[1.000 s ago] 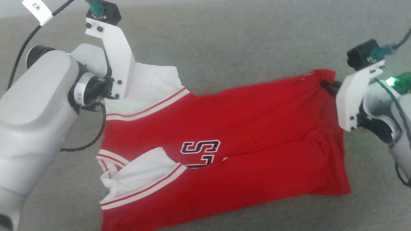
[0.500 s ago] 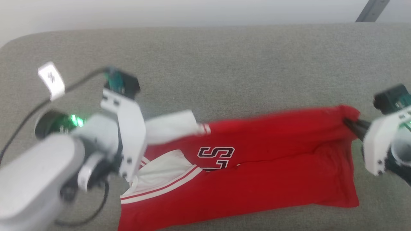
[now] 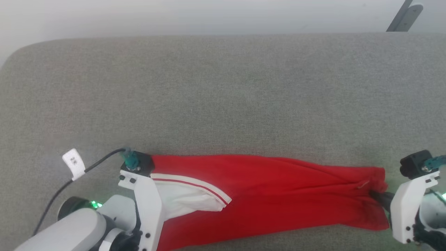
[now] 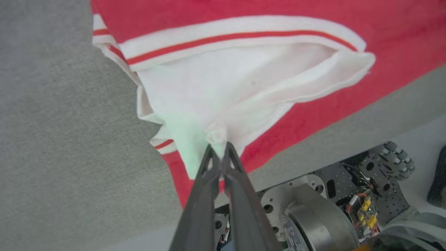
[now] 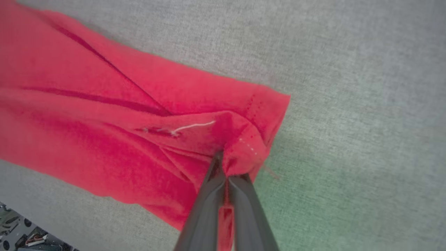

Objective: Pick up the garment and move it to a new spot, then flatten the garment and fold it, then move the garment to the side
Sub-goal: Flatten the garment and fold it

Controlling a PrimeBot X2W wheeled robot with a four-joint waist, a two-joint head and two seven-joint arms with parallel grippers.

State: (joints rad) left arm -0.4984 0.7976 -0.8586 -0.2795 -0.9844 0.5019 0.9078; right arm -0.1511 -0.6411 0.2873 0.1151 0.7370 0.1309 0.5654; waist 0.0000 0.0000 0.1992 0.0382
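The garment (image 3: 278,198), a red jersey, lies as a long folded band along the near edge of the grey surface, with a white sleeve (image 3: 184,202) and its red-and-white trim at the left end. The lettering is hidden. In the left wrist view my left gripper (image 4: 218,150) is shut on a bunched tip of the white sleeve (image 4: 226,90). My right gripper (image 5: 225,168) is shut on the red hem corner (image 5: 251,139); its dark fingers (image 3: 378,198) meet the garment's right end in the head view. The cloth is stretched between both grippers.
The grey padded surface (image 3: 223,97) stretches wide behind the garment. Its near edge (image 4: 331,139) runs just below the cloth, with the robot's base (image 4: 313,212) beneath. A black cable with a white tag (image 3: 74,163) trails from the left wrist. A metal bar (image 3: 404,15) stands at the far right.
The head camera has tilted. Both grippers have drawn the garment's far edge toward the near edge, folding it over itself into a narrow band. The lettering is now covered.
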